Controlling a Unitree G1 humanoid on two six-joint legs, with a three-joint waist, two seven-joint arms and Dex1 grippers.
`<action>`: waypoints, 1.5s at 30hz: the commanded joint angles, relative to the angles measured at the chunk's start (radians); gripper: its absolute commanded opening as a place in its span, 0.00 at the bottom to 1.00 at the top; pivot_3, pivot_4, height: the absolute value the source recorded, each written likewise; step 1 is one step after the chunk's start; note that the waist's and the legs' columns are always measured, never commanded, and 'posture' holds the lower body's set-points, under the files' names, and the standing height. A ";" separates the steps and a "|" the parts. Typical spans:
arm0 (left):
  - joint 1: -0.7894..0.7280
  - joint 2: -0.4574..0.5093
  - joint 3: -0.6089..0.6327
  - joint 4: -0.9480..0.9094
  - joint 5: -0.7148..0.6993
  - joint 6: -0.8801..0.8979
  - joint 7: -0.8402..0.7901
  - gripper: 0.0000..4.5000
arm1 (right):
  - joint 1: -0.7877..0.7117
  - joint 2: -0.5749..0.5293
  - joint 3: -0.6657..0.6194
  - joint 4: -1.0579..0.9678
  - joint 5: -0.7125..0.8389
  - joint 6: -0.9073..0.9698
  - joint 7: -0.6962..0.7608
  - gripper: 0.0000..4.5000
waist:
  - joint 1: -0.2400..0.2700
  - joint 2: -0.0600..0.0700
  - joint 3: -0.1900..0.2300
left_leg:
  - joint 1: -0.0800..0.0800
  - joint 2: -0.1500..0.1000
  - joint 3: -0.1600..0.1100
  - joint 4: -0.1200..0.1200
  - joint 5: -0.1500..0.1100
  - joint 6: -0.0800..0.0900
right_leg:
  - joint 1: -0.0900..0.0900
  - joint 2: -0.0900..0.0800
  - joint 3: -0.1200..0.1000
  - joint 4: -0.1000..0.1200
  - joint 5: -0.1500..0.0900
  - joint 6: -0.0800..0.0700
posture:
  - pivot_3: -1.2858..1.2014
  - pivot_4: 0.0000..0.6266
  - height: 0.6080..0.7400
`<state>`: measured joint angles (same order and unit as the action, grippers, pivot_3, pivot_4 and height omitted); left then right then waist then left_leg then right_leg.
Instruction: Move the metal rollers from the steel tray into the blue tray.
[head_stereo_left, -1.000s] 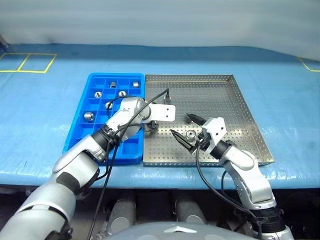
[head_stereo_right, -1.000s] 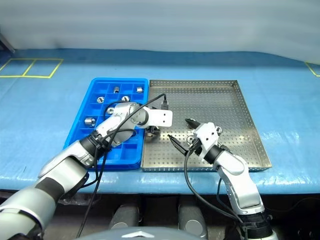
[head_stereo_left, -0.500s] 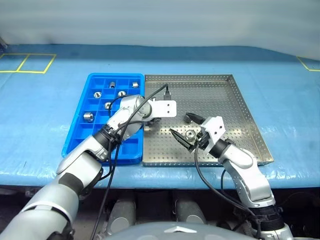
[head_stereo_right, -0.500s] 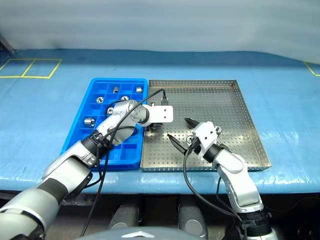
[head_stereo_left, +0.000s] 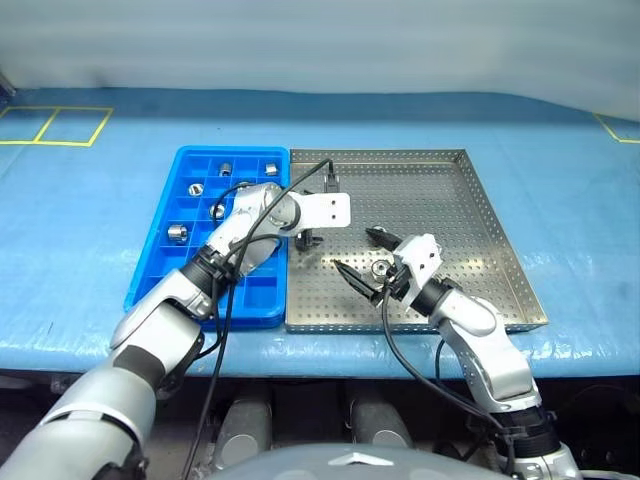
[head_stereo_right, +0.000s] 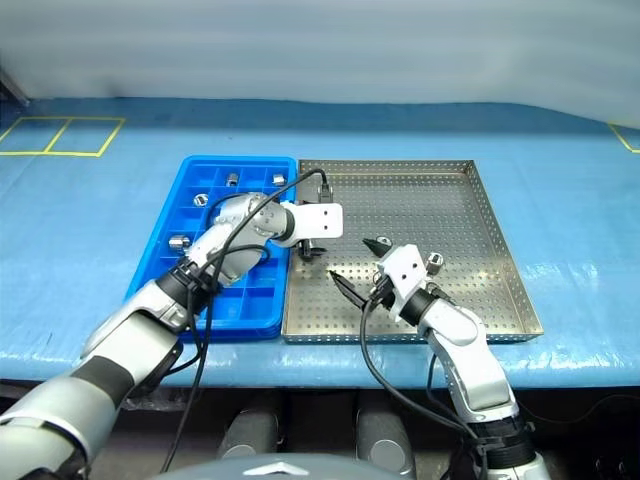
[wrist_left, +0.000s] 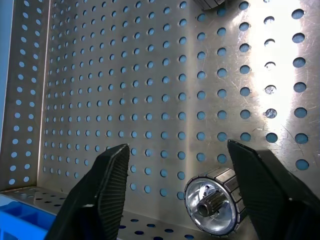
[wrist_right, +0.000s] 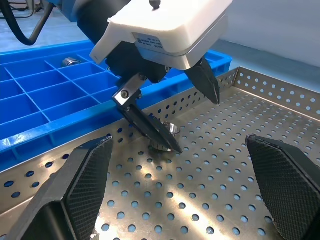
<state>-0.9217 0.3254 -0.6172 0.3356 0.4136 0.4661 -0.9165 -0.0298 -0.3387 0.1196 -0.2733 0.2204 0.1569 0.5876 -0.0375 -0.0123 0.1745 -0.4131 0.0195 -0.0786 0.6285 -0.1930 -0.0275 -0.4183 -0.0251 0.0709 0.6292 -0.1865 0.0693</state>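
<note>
Freshly reopened at mid-frame over the steel tray (head_stereo_left: 480, 200), the left gripper (head_stereo_left: 311, 240) angles down, fingers spread astride one roller (wrist_left: 210, 209) that lies ungrasped on the perforated floor. At left, the blue tray (head_stereo_left: 150, 262) holds several metal rollers (head_stereo_left: 178, 233). At lower centre, the right gripper (head_stereo_left: 358, 252) hovers level and wide open beside another roller (head_stereo_left: 381, 268).

Perforated silver steel tray (head_stereo_left: 480, 215), blue tray (head_stereo_left: 160, 265)

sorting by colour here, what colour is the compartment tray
Bright blue; the blue tray shows best in the left eye view.
</note>
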 joint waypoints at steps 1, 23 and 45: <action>-0.050 0.000 0.009 -0.010 0.029 0.002 0.002 0.99 | -0.013 0.014 0.003 -0.009 -0.003 -0.039 -0.003 1.00 | 0.000 0.000 0.000 | 0.000 0.000 0.000 0.000 0.000 0.000 | 0.000 0.000 0.000 0.000 0.000 0.000 | 0.52 0.24 1.00; -0.051 0.035 -0.089 0.074 0.159 -0.094 -0.095 0.99 | -0.008 0.027 -0.001 0.011 -0.012 -0.073 -0.020 1.00 | -0.007 0.000 0.000 | 0.000 0.000 0.000 0.000 0.000 0.000 | 0.000 0.000 0.001 0.001 0.000 0.000 | 0.51 0.24 1.00; -0.066 0.015 -0.089 0.173 0.195 -0.154 -0.123 0.29 | -0.004 0.043 0.006 0.008 -0.024 -0.086 -0.046 1.00 | -0.032 0.001 0.000 | 0.004 0.000 0.001 0.004 0.001 0.001 | 0.001 0.001 0.002 0.007 0.000 0.000 | 0.50 0.24 1.00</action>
<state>-0.9943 0.3430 -0.7143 0.5027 0.6085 0.3151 -1.0418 -0.0295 -0.3014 0.1300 -0.2402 0.1965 0.0928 0.5440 -0.0695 -0.0116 0.1740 -0.4092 0.0195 -0.0775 0.6325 -0.1924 -0.0265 -0.4168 -0.0245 0.0734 0.6366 -0.1867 0.0689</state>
